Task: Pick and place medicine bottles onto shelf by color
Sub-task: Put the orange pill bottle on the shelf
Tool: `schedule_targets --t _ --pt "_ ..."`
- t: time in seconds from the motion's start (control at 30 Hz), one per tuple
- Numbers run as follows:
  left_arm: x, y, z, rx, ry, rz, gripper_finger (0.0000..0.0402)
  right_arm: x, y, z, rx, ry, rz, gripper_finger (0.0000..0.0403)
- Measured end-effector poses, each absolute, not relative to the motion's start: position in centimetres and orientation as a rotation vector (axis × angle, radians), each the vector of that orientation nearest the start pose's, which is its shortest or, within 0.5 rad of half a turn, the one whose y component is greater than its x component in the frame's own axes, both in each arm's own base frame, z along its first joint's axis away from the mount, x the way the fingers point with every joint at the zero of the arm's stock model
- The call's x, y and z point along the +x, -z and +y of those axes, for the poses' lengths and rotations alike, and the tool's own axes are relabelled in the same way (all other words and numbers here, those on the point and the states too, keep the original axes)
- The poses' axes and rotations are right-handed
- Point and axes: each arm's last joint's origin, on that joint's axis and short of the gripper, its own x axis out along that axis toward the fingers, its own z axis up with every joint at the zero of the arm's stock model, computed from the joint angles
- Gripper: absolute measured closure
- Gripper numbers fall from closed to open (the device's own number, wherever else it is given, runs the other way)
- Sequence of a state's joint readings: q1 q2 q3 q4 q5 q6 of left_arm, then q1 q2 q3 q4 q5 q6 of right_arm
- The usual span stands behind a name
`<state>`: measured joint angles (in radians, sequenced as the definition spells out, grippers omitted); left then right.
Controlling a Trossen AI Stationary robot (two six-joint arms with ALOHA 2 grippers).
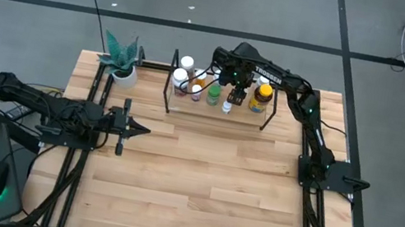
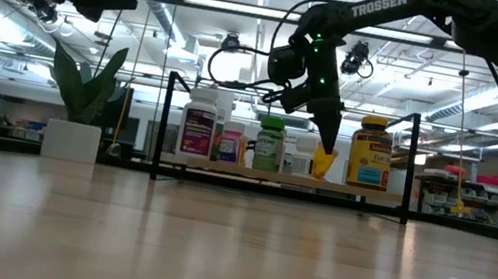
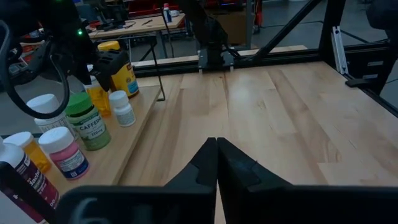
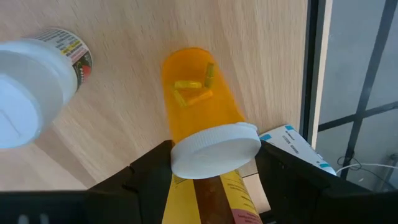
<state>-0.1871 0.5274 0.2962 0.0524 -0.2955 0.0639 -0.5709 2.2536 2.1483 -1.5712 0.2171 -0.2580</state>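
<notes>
A: How far along is the sorting?

B: Nearly done, it is judged: the bottles are all being kept on the shelf [image 1: 267, 118], none left on the table [image 1: 207, 181].

A: And the orange bottle [image 4: 202, 109]?

B: It is being clamped by the right gripper [image 4: 214, 163] over the shelf board. The left gripper [image 3: 216, 163], jaws together, is being held idle mid-table.

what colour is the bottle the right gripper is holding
Translucent orange bottle with a white cap, best in the right wrist view.

High view looks straight down on the whole surface [image 1: 199, 180]; low view sits level at its edge, facing the shelf [image 2: 283, 178] — both wrist views also catch it, the right one closest.
</notes>
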Motion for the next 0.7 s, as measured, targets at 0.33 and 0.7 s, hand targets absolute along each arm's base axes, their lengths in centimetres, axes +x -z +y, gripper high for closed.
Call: schedule_targets --t 0.33,0.7 --pt "13.72 -22.16 -1.74 0.107 -0.102 0.177 0.0395 35.57 -24.59 -23.58 0.115 0.361 1.74 0.016" --pt "13.72 -22.16 -1.74 0.107 -0.102 0.177 0.0386 35.66 -24.55 -23.61 0.106 0.354 1.733 0.0155"
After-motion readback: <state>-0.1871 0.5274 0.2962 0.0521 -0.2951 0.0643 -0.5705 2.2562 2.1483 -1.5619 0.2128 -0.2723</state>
